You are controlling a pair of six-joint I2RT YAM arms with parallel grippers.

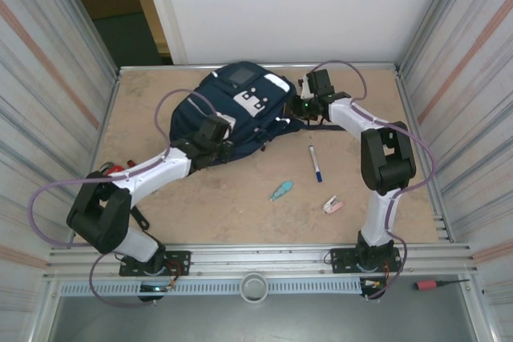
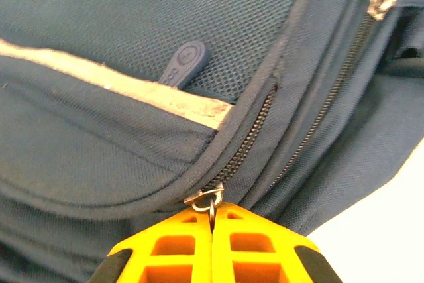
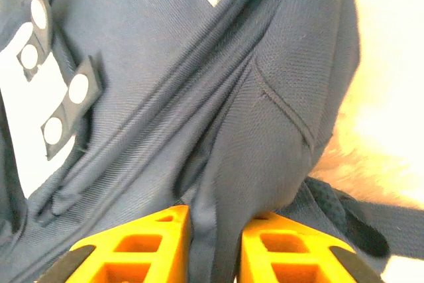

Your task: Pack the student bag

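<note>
Top view: student bag (image 1: 240, 102) is lying at the far middle of the worktop (image 1: 240, 222), with both arms reaching onto it. Left tool (image 1: 220, 143) is sitting at the bag's near-left edge, right tool (image 1: 300, 111) at its right side. Loose items are lying out, none looking packed: a pen (image 1: 315, 163), a teal item (image 1: 281, 191) and a pink-and-white item (image 1: 333, 205), all well apart from the bag on the near right. Something red (image 1: 119, 168) is poking out beside the left arm, too hidden to name. A red-handled screwdriver (image 1: 437, 284) is lying on the front rail, off the worktop

Left wrist: left tool (image 2: 212, 220) is showing fingers together, pinching the metal zip pull (image 2: 209, 197) at the end of a zip run (image 2: 252, 130). The teeth ahead are looking closed. A second slider (image 2: 383, 1) is showing top right, and a rubber tab (image 2: 182, 64) is lying on the mesh panel

Right wrist: right tool (image 3: 215, 236) is clamping a fold of bag fabric between its fingers – bracing the bag for the zip, I'm guessing

Progress: looking early. Opening is the step in hand, the compartment isn't open yet, and every item is waiting to go in. Nothing is blocking the path from items to bag – only the left arm is covering the red bits
</note>
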